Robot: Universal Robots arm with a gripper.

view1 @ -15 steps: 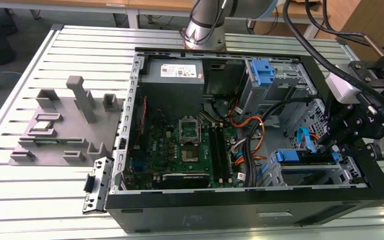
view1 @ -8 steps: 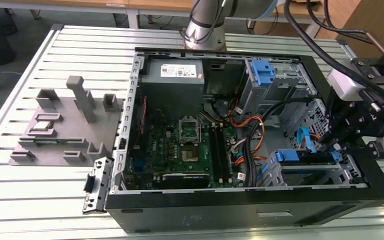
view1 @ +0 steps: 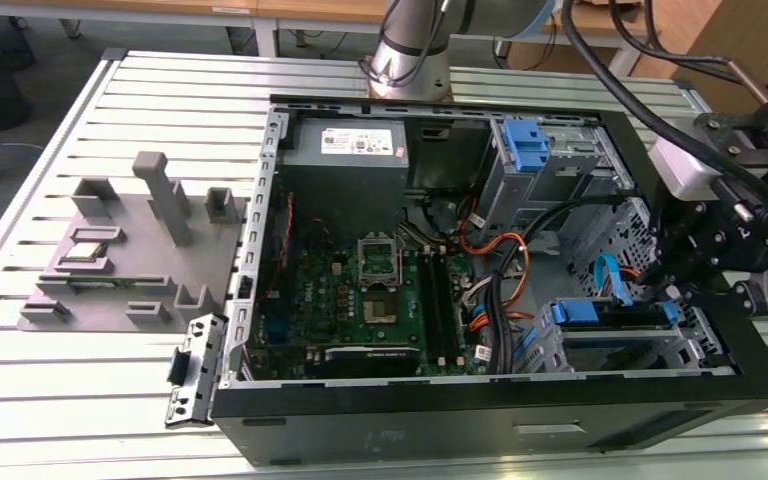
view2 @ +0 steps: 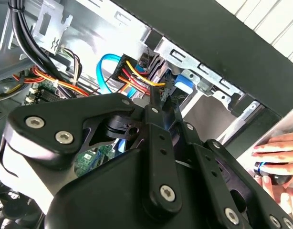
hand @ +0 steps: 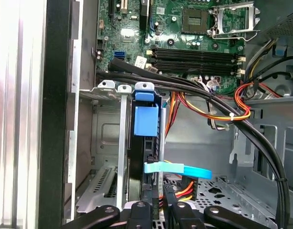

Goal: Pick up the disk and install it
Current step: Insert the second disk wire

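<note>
Hovering gripper [hand: 158,210], grip state unclear; disk [hand: 145,143] sits on edge in bay at its 12 o'clock, long axis toward it.

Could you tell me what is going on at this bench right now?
A robot arm is working inside an open computer case lying on its side. Its gripper is down at the drive cage by the exterior view's right, close to the disk, which sits in a bay with its blue rails showing. A person's hand rests just outside the case.
</note>
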